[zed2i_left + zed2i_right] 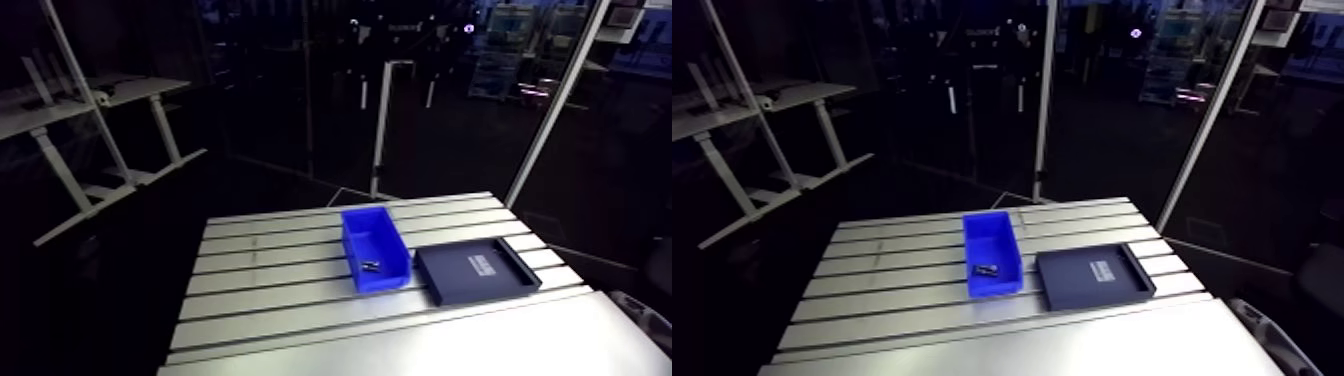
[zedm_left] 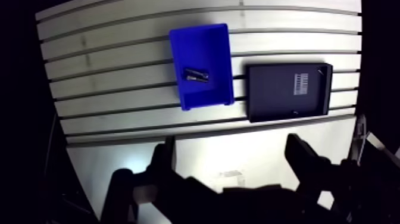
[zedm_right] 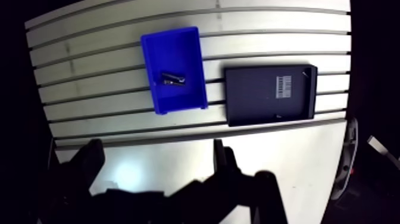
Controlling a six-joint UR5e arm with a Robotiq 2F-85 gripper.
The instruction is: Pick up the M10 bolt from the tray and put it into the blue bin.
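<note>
Bolt (image 2: 196,74) lies inside the bin (image 2: 205,98), well ahead of the gripper (image 2: 231,152), which hangs high over the table (image 2: 107,83) edge w/ fingers (image 2: 162,161) spread wide, gripping nothing. Bolt's long axis runs across the bin's width, approx. along the table slots. It looks small, short and dark. Tray (image 2: 280,101), just beside bin, holds no bolt; job isn't done yet.

Slotted silver aluminium table (image 1: 260,290) spreading wide, parallel slots running across it, smooth near margin catching light.
</note>
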